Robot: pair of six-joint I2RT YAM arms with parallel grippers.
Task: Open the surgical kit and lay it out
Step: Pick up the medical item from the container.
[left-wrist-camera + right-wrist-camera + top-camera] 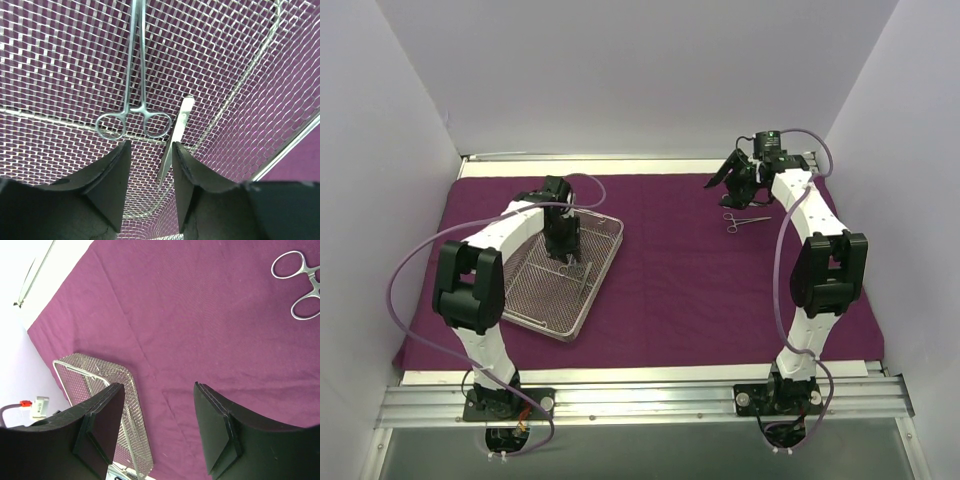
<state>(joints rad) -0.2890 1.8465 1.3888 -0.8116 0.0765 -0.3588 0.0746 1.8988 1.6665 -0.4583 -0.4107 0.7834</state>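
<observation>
While my left tool (151,145) hangs narrowly parted inside the tray (60,65), near the scissors (135,107), my right tool (159,385) hangs about half open, well apart from the tray.

left arm (510,222) / right arm (800,205): white links, black joints | cables (776,285): lilac | pincer fingers (112,185): black wedges

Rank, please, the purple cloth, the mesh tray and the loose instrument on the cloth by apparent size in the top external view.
Largest: purple cloth.
Next: mesh tray.
Smallest: loose instrument.
The differences are plain.
</observation>
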